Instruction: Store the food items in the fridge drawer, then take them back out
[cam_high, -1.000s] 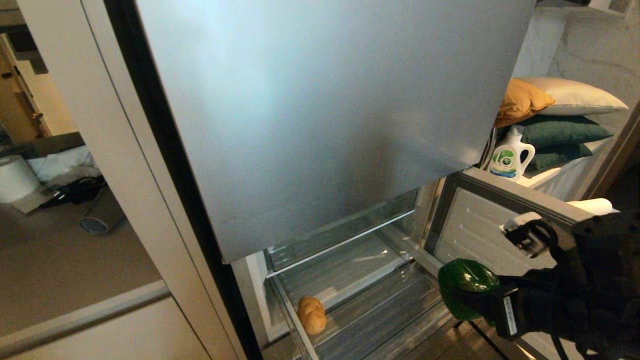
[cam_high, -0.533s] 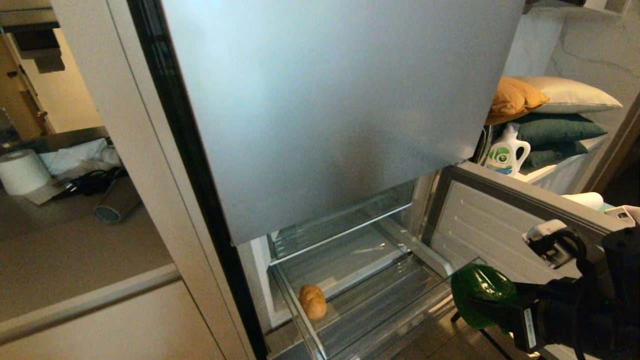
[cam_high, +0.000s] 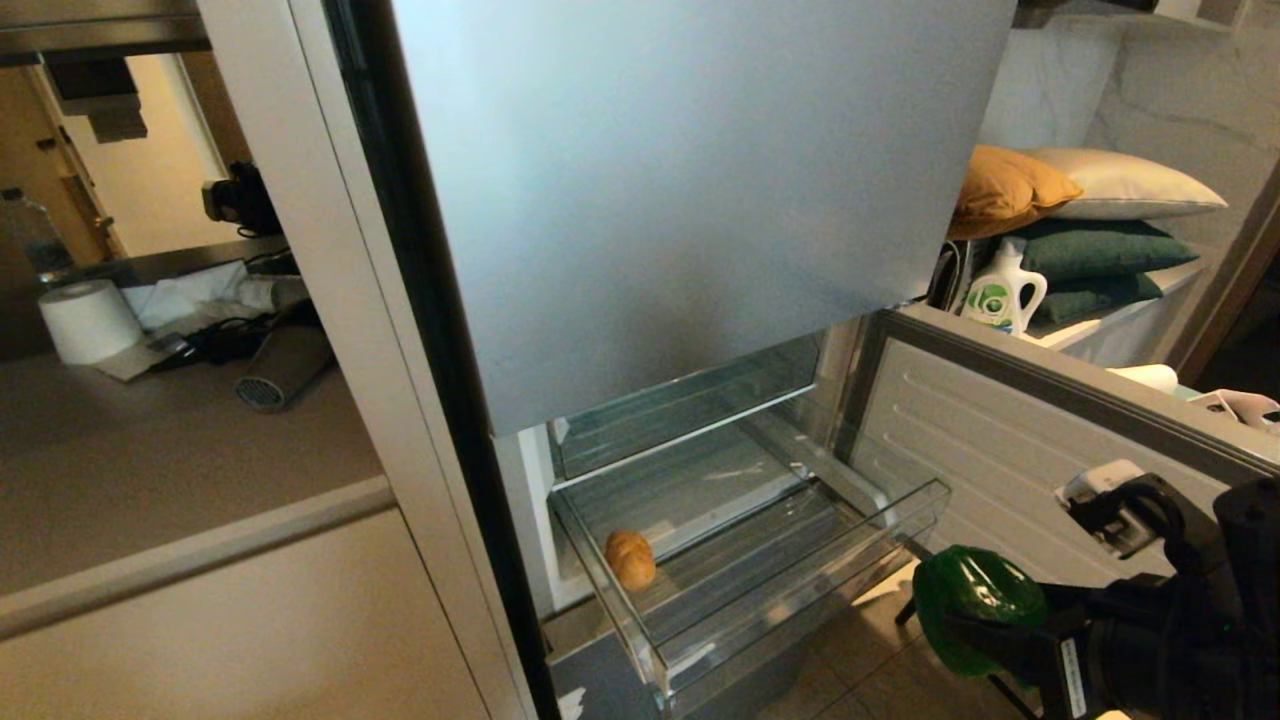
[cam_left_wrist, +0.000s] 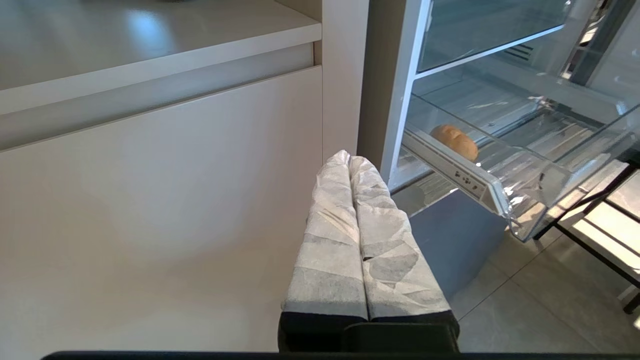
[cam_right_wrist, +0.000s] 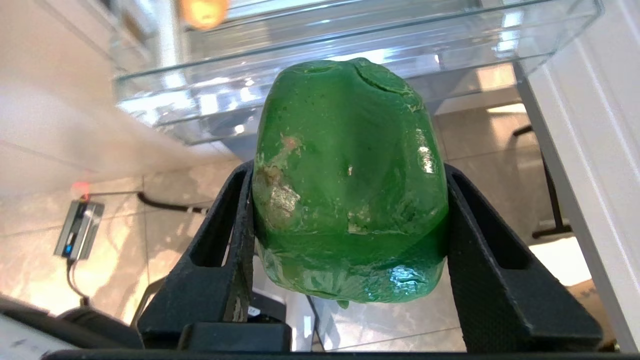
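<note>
Right gripper (cam_high: 985, 625) grips the glossy green bell pepper (cam_high: 968, 605) between its two black fingers (cam_right_wrist: 220, 250), low at the right of the head view, outside the fridge drawer (cam_high: 800, 590) and just beyond its front right corner, above the tiled floor (cam_high: 880, 680). Largest in sight is the tall upper fridge door (cam_high: 700, 200), shut and hanging over the back of the pulled-out clear drawer. An open lower door panel (cam_high: 1000, 430) with a ribbed white inner face stands to the right, between the drawer and a shelf of stacked cushions (cam_high: 1080, 230) with a detergent bottle (cam_high: 995, 295). Beige cabinet doors (cam_high: 250, 620) flank the left side. Inside the drawer, the bread roll lies on the ribbed floor near the left wall, well apart from the pepper. Left gripper (cam_left_wrist: 357, 240), its wrapped fingers pressed together, hangs in front of the cabinet.
</note>
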